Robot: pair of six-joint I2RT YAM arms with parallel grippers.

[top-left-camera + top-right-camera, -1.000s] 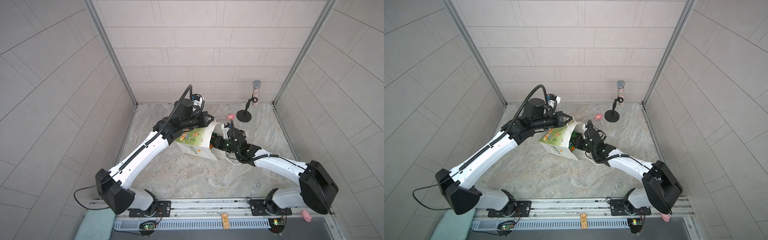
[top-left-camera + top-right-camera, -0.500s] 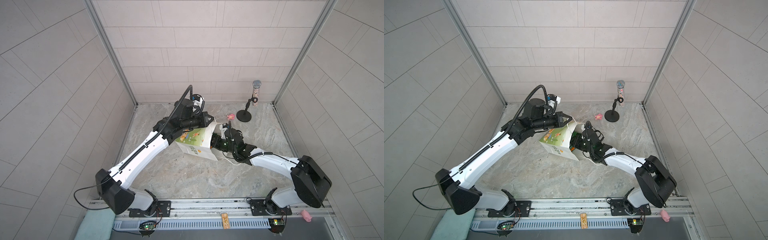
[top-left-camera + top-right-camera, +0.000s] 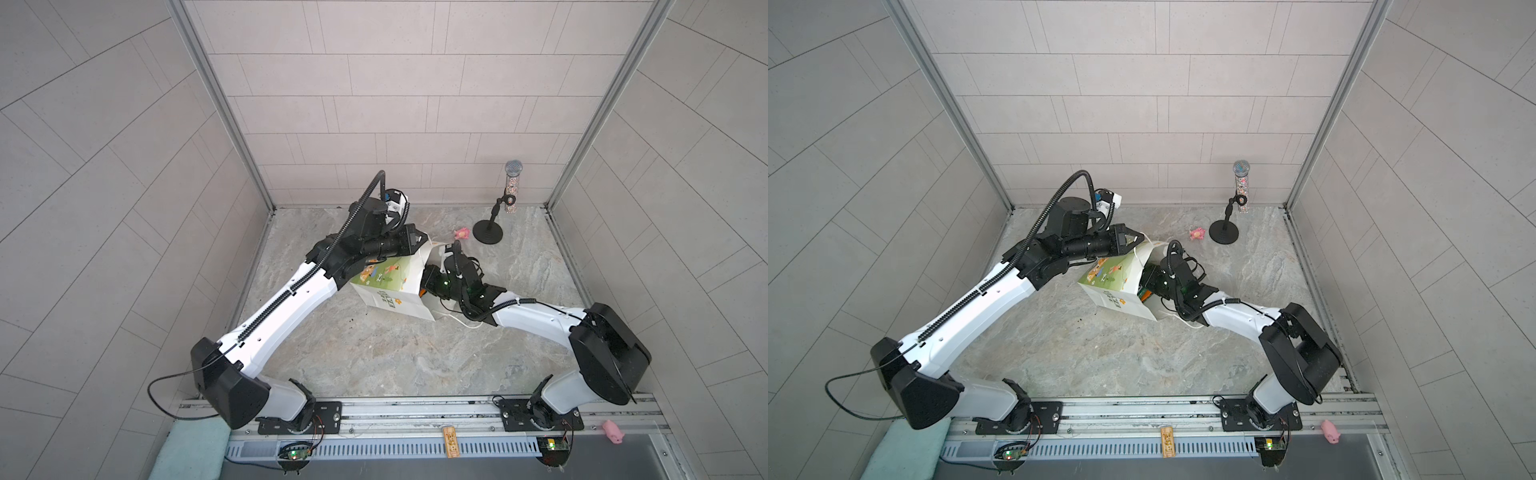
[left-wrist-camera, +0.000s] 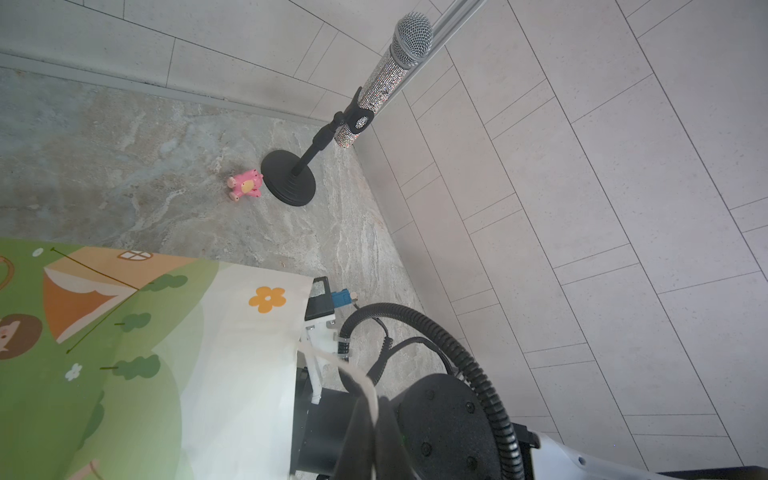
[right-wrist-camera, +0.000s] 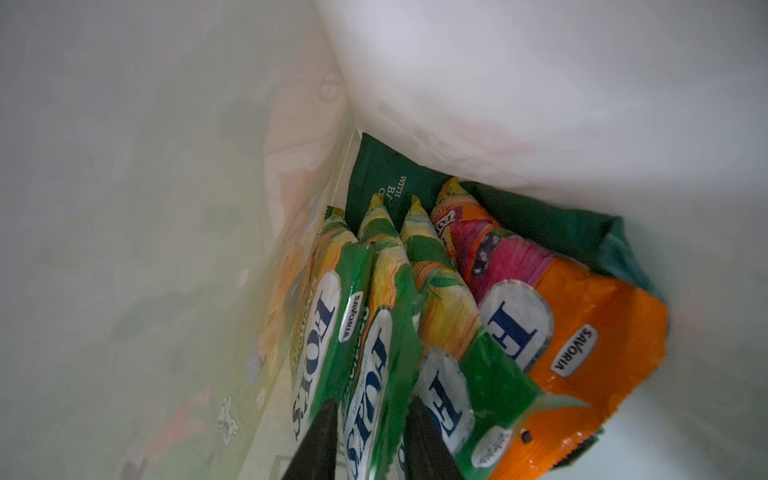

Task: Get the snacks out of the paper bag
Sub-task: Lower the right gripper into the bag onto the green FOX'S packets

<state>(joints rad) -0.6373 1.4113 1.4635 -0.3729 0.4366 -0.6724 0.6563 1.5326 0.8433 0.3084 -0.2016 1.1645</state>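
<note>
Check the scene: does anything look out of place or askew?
The paper bag is tipped onto its side instead of standing. A pink toy figure lies beside the microphone stand, and a second pink toy sits by the front rail.

The paper bag (image 3: 388,291) lies tipped with its mouth to the right, and the right arm (image 3: 536,320) fills that mouth; inside, the packets stand pressed side by side, the right gripper (image 5: 372,403) with its fingers in the narrow slots either side of the middle FOX'S packet (image 5: 382,345); the left gripper (image 3: 1130,241) pinches the cord handle (image 4: 361,380) at the mouth's far edge; the marble floor (image 3: 395,357) near the bag lies open; far right, a pink toy (image 3: 462,233) and a microphone stand (image 3: 488,237) crowd the corner.
</note>
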